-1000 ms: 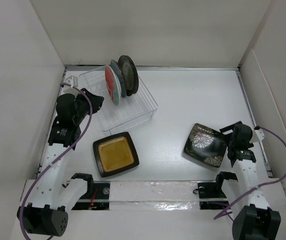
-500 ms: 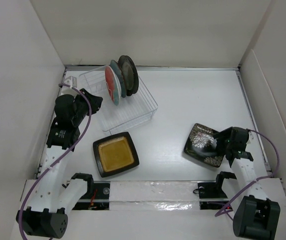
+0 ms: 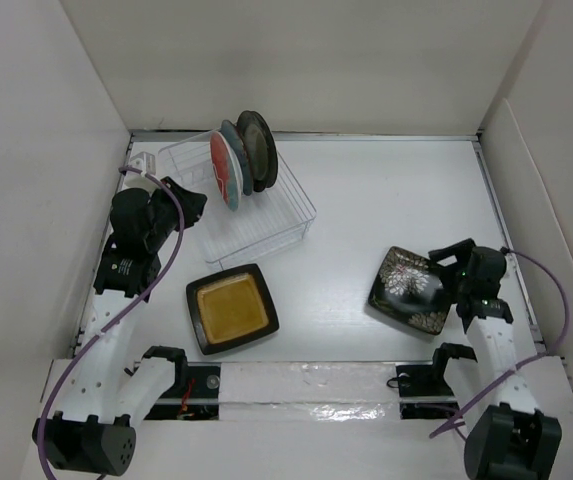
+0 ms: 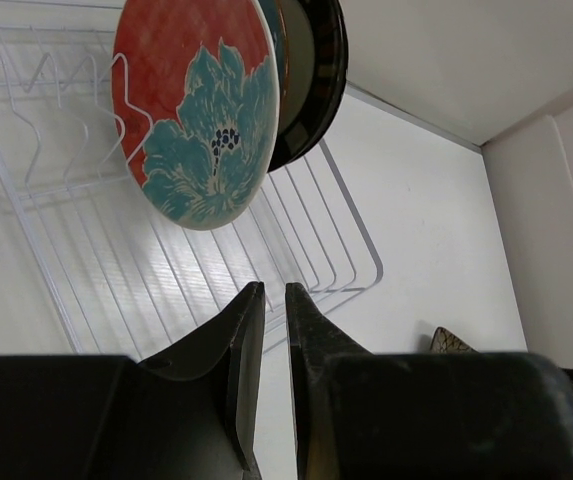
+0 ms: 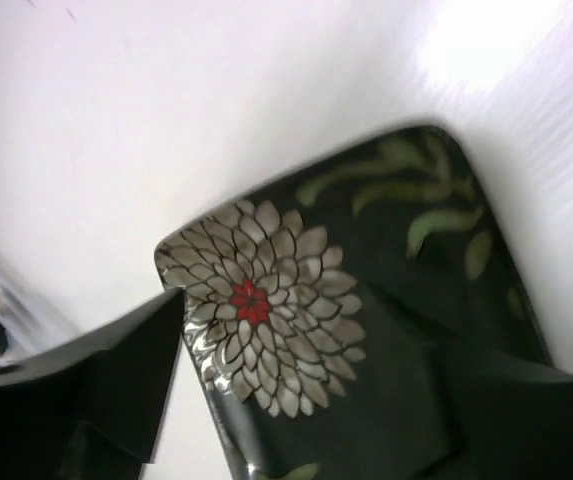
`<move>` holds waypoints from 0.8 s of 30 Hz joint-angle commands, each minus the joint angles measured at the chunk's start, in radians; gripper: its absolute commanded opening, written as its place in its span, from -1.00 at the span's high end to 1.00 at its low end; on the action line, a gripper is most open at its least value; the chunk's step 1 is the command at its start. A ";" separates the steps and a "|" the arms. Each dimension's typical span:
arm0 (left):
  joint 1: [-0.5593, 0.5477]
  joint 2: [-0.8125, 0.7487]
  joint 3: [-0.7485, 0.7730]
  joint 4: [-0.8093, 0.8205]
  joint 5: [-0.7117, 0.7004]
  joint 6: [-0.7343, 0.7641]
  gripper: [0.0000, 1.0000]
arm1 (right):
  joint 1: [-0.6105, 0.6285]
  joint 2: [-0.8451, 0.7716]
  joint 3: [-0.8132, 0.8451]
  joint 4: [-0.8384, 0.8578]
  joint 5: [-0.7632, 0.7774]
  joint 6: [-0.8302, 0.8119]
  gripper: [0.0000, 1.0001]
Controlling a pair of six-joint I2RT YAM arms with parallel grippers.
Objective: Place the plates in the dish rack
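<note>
The wire dish rack point(image 3: 266, 225) stands at the back left. A red-patterned plate point(image 3: 224, 172), a teal plate point(image 3: 234, 152) and a black gold-rimmed plate point(image 3: 258, 148) stand upright in it. A dark-brown amber-centred square plate point(image 3: 231, 308) lies flat in front of it. A black floral square plate point(image 3: 409, 288) lies at the right. My right gripper point(image 3: 452, 272) is open at that plate's right edge. In the right wrist view point(image 5: 316, 360) one finger sits beside the plate point(image 5: 366, 330) and the other over it. My left gripper point(image 3: 192, 202) is shut and empty beside the rack point(image 4: 296, 220), left of the red plate point(image 4: 196, 110).
White walls close in the table on the left, back and right. The right wall stands close behind my right arm. A taped strip point(image 3: 306, 385) runs along the near edge between the arm bases.
My right gripper reached left over the floral plate, then drew back a little to its right edge. The plate has not shifted. My left arm has barely moved.
</note>
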 commanded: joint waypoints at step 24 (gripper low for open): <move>-0.004 -0.004 0.033 0.025 0.092 0.007 0.78 | -0.155 -0.038 0.078 -0.152 0.118 -0.120 -0.99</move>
